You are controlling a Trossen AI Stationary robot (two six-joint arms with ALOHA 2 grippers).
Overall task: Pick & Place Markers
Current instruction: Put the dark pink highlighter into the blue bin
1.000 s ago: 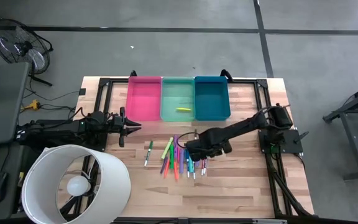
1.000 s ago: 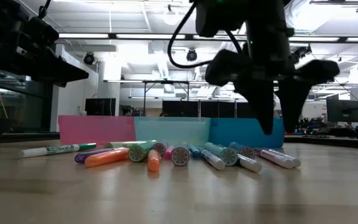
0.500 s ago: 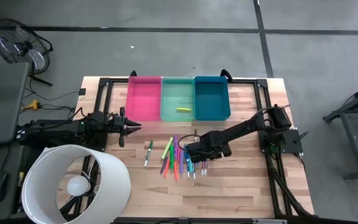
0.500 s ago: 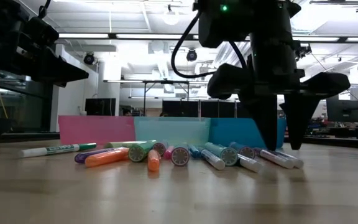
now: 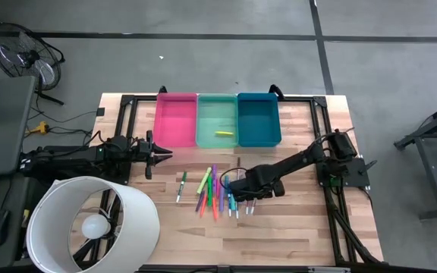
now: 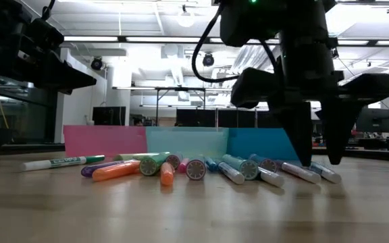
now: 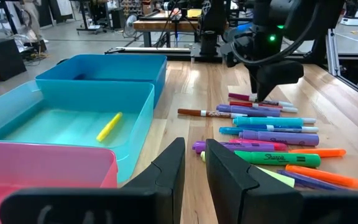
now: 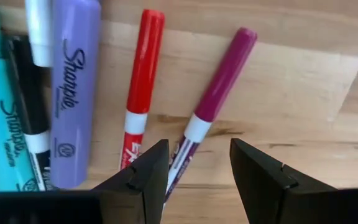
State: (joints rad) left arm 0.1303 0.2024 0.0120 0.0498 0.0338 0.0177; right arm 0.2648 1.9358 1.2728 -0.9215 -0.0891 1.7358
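one camera hangs overhead, looking straight down on the whole table (image 5: 279, 227). another sits at tabletop height, facing level toward twelve o'clock, close behind the markers (image 6: 181, 169). the left wrist camera looks across toward three o'clock. the right wrist camera peers down, very near the wood. every view shares that marker pile; three show the bins (image 5: 217, 120).

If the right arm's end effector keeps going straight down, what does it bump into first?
Probably the thin magenta-capped marker, which lies between the open fingers of the right end effector, with the wooden table just beneath. A red-capped marker lies beside it.
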